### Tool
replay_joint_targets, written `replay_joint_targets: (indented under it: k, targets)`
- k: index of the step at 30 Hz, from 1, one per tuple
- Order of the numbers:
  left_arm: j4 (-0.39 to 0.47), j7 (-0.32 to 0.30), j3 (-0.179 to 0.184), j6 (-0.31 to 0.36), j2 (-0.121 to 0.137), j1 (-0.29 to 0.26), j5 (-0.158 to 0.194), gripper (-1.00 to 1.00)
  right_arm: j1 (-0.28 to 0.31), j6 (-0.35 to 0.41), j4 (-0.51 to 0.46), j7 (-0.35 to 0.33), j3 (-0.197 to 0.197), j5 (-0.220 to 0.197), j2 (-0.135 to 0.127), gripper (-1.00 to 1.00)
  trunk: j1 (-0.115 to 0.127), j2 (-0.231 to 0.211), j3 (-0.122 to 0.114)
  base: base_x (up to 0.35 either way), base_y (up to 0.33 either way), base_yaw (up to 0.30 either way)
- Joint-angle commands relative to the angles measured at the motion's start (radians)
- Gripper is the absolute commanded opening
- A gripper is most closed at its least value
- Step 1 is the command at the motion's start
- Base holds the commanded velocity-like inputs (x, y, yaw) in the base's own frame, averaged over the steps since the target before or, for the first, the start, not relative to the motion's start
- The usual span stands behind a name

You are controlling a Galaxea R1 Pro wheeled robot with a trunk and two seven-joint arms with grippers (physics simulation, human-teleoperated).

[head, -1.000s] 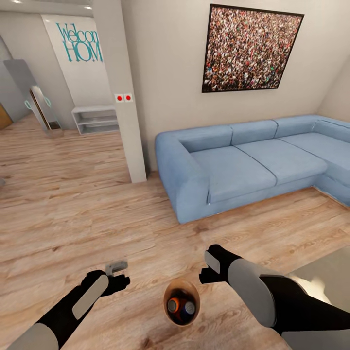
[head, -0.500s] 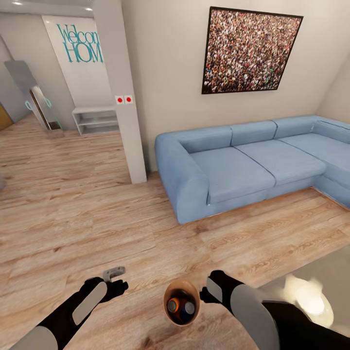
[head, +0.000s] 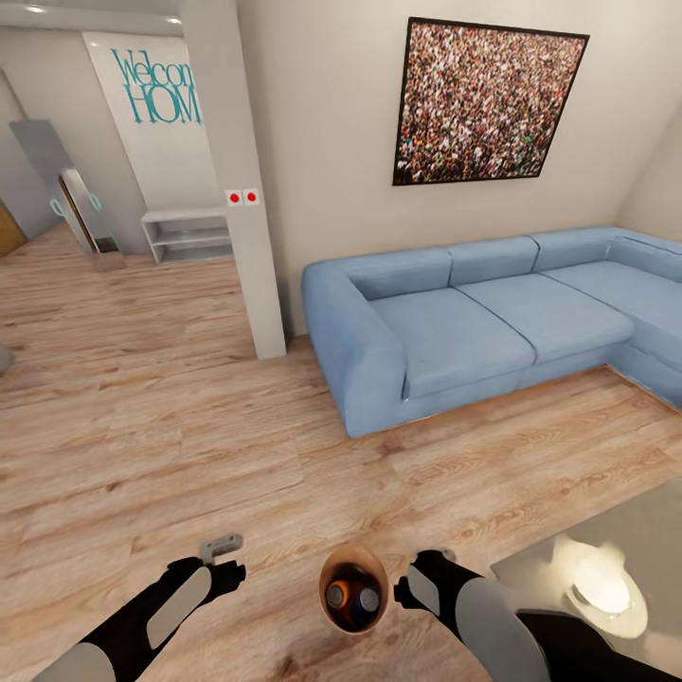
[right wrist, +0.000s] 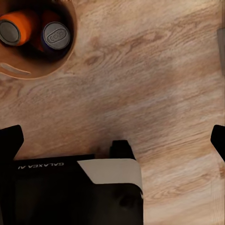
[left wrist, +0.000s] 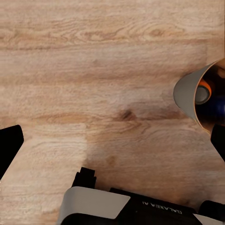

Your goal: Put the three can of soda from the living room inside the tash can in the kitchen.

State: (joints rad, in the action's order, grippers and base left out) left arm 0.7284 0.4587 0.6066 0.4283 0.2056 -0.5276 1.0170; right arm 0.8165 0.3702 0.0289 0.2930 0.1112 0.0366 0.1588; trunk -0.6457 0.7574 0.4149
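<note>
The tash can (head: 327,613), a small round bin with a brown inside, stands on the wood floor between my two arms. Inside it I see an orange can of soda (head: 336,595) and a blue can (head: 369,600), silvery tops up. My left gripper (head: 225,559) hangs just left of the bin and my right gripper (head: 411,585) just right of it. In the left wrist view the left gripper (left wrist: 112,140) is open over bare floor, with the bin (left wrist: 187,93) off to one side. The right gripper (right wrist: 112,140) is open too, with the bin's rim (right wrist: 42,72), orange can (right wrist: 14,30) and blue can (right wrist: 56,33) nearby.
A long light-blue corner sofa (head: 474,322) fills the right side under a framed crowd picture (head: 488,99). A white pillar (head: 242,189) stands left of it. A glass-topped low table (head: 587,587) with a lamp's reflection sits at my lower right. A low white shelf (head: 185,232) is far left.
Both arms have drawn back toward me; the right gripper dropped from beyond the bin to beside its rim. The left moved back a little. The bin has stayed put.
</note>
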Motion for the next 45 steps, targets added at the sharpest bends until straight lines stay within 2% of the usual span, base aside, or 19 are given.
replay_joint_targets:
  k: [1,6,9,16,34,37,45]
  targets:
    - [-0.021,0.000,0.010,-0.016,-0.008,0.000,0.000,1.00,-0.005,-0.013,0.001,0.000,0.000,0.000,-0.001,1.00,0.004,-0.007,-0.003,0.000,0.000,0.000]
    - [-0.072,0.001,0.052,-0.049,-0.036,0.000,0.000,1.00,-0.019,-0.032,-0.001,0.000,-0.001,0.000,-0.005,1.00,0.023,-0.042,-0.019,0.000,0.000,0.000]
    - [-0.089,0.000,0.063,-0.058,-0.047,0.001,0.000,1.00,-0.022,-0.035,-0.001,0.000,-0.001,0.000,-0.004,1.00,0.035,-0.063,-0.028,0.000,0.000,0.000]
    - [-0.097,0.000,0.068,-0.099,-0.052,0.001,0.000,1.00,-0.023,-0.037,-0.001,0.000,-0.002,0.000,-0.004,1.00,0.061,-0.112,-0.050,0.000,0.000,0.000]
    - [-0.111,0.000,0.068,-0.110,-0.058,0.003,0.000,1.00,-0.025,-0.076,0.006,0.000,-0.002,0.000,-0.003,1.00,0.130,-0.238,-0.107,0.000,0.000,0.000]
    - [-0.137,-0.001,0.069,-0.126,-0.062,0.017,-0.001,1.00,-0.030,-0.079,0.007,0.000,-0.002,0.000,-0.003,1.00,0.142,-0.259,-0.116,0.000,0.000,0.000]
    - [-0.189,-0.001,0.110,-0.159,-0.075,0.043,0.000,1.00,-0.091,-0.140,0.003,0.000,-0.001,0.000,-0.005,1.00,0.173,-0.315,-0.141,0.000,0.000,0.000]
